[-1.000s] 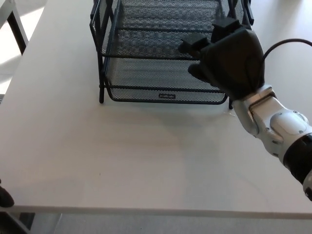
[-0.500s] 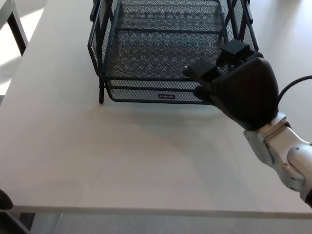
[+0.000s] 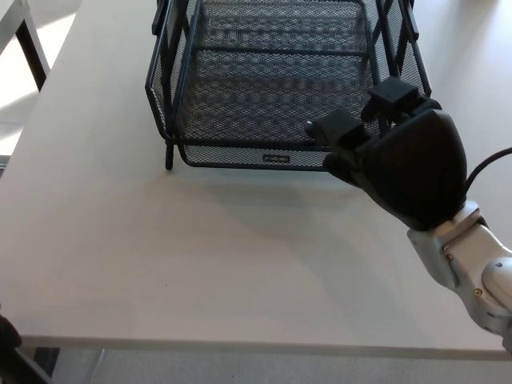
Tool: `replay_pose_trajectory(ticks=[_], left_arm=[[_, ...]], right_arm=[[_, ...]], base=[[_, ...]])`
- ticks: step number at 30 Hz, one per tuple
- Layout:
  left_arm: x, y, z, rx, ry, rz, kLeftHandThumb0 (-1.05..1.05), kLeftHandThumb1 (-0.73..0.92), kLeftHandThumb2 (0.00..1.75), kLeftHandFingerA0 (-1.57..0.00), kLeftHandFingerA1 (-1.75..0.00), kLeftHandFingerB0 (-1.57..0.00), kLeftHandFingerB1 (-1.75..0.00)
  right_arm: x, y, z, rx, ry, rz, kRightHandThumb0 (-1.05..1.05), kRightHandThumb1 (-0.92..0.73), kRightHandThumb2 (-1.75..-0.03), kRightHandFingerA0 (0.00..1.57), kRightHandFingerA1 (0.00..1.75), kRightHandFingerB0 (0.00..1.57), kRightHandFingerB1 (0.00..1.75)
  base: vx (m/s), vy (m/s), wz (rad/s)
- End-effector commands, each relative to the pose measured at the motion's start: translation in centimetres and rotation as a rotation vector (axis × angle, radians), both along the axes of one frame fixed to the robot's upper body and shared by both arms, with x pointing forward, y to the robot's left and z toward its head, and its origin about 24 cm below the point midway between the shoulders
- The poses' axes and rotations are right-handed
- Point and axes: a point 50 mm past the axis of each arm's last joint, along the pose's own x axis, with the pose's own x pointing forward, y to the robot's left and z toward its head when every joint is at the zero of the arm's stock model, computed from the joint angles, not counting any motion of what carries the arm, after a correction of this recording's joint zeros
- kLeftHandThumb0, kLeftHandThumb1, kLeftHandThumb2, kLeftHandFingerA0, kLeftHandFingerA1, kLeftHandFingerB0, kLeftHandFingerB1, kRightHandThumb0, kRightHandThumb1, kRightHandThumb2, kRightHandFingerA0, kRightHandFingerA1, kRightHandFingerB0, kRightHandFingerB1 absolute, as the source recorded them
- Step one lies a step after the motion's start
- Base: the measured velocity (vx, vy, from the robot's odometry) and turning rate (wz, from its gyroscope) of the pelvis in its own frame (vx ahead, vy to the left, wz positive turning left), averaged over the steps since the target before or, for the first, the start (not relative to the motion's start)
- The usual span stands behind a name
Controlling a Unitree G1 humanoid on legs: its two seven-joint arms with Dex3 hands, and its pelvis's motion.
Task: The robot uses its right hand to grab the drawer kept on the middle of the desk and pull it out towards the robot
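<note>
A wide white table fills most of the frame, its near edge running along the bottom. At the upper middle stands a black wire-mesh drawer in its dark frame, with the lower tray's front rim facing down the frame and carrying a small label at its centre. To the right, the robot's right hand comes in from the lower right on a white forearm. It sits at the tray's front right corner, and its black fingers curl over the front rim of the drawer; from here I cannot tell for certain whether they clamp the wire. At the upper left corner, a dark table leg stands on the pale floor.
</note>
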Motion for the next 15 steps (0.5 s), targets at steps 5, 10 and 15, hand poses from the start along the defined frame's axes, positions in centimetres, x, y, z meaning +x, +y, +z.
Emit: replay_pose_trajectory(ticks=[5,10,15], left_arm=[[-0.1,0.3,0.0,0.008,0.004,0.002,-0.32,0.60,0.57,-0.79,-0.89,-0.75,-0.58],[-0.1,0.3,0.0,0.003,0.000,-0.002,-0.33,0.60,0.57,-0.81,-0.92,-0.75,-0.59],[-0.1,0.3,-0.1,-0.007,0.006,0.012,-0.33,0.60,0.58,-0.82,-0.91,-0.76,-0.58]], right_arm=[[-0.2,0.1,-0.7,-0.057,0.149,-0.127,-0.69,-0.55,-0.58,0.29,0.53,0.33,0.36],[-0.3,0.4,-0.3,-0.126,0.172,-0.231,-0.99,-0.56,-0.96,0.00,0.05,0.00,0.00],[-0.7,0.4,0.4,-0.185,0.205,-0.258,-1.05,-0.66,-0.62,0.00,0.00,0.00,0.00]], base=[[0.00,0.000,0.00],[0.00,0.000,0.00],[0.00,0.000,0.00]])
